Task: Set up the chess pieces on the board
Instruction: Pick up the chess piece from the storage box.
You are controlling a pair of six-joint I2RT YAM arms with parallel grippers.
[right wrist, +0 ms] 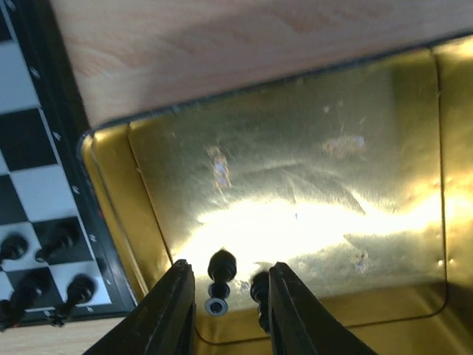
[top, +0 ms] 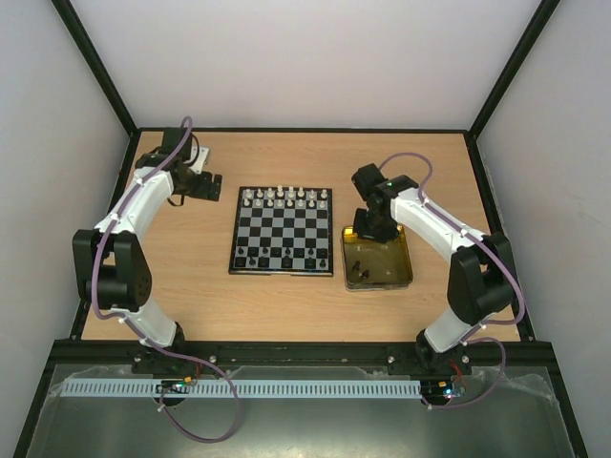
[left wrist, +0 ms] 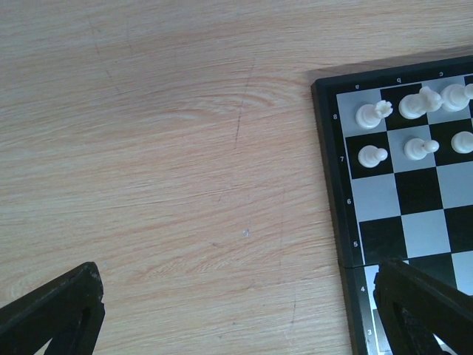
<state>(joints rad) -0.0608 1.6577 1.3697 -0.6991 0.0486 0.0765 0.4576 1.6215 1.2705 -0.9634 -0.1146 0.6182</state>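
Observation:
The board point(top: 284, 232) lies mid-table, with white chess pieces point(top: 286, 197) along its far rows and black ones point(top: 277, 256) along its near rows. My right gripper point(top: 366, 234) hangs over the yellow-lined tin point(top: 382, 272). In the right wrist view its jaws point(right wrist: 230, 268) stand open well above the tin floor point(right wrist: 295, 148). A black pawn point(right wrist: 221, 275) lies on the tin floor below them, touching neither finger. A second black piece point(right wrist: 259, 290) lies beside the pawn. My left gripper point(left wrist: 236, 268) is wide open and empty over bare wood, left of the board's white corner point(left wrist: 372, 115).
The tin sits just off the board's right edge point(right wrist: 52, 126). Black chessmen point(right wrist: 63, 237) stand on the board's near corner by the tin wall. Black frame rails border the table on all sides.

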